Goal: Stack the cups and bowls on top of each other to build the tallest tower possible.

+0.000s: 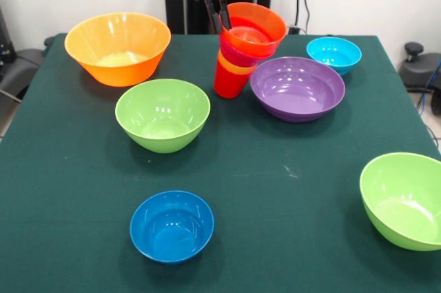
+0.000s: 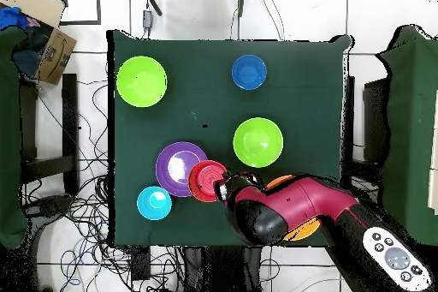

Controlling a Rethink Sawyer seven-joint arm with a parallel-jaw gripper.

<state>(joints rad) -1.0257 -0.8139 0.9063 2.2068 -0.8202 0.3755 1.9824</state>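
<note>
The tower stands at the table's far middle: a red cup at the base, an orange cup in it, a pink bowl, and an orange bowl tilted on top. My gripper comes down at the orange bowl's left rim, its fingers pinched on that rim. In the overhead view the gripper sits at the edge of the top bowl. Loose bowls: large yellow-orange, two lime green, purple, light blue, dark blue.
The purple bowl sits right against the tower, with the light blue bowl beside it. My arm covers most of the large yellow-orange bowl from above. A cardboard box sits off the green table.
</note>
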